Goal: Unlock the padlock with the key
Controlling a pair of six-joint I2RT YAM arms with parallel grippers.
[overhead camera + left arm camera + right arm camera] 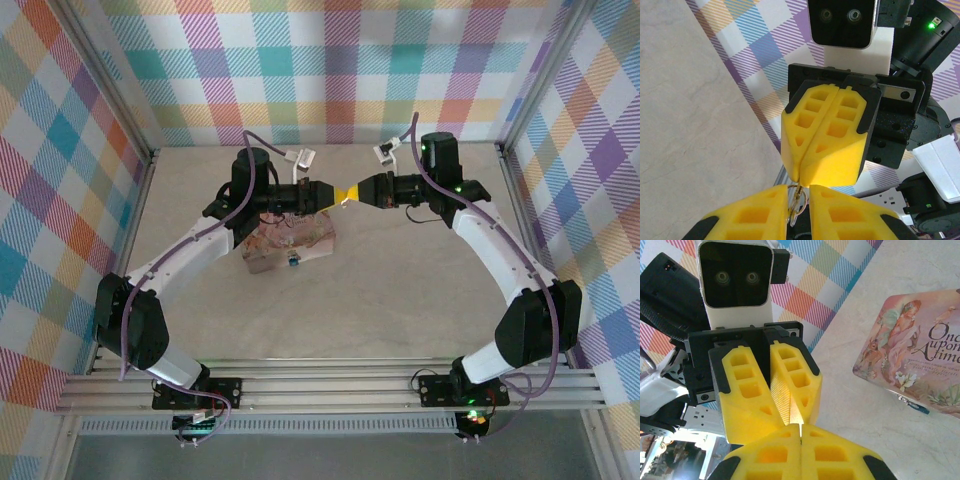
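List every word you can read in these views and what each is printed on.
"Onc": first line of the title on the lid of the pink tin, cut off by the picture's edge.
"Aupon": second line of the same title.
"Atime": third line of the same title.
Fine print below the title on the lid: too small to read.

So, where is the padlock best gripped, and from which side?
Probably by its blue body, coming from above on the near side. The padlock sits against the tin's near edge, so the tin blocks the far side and the body is the part sticking out.
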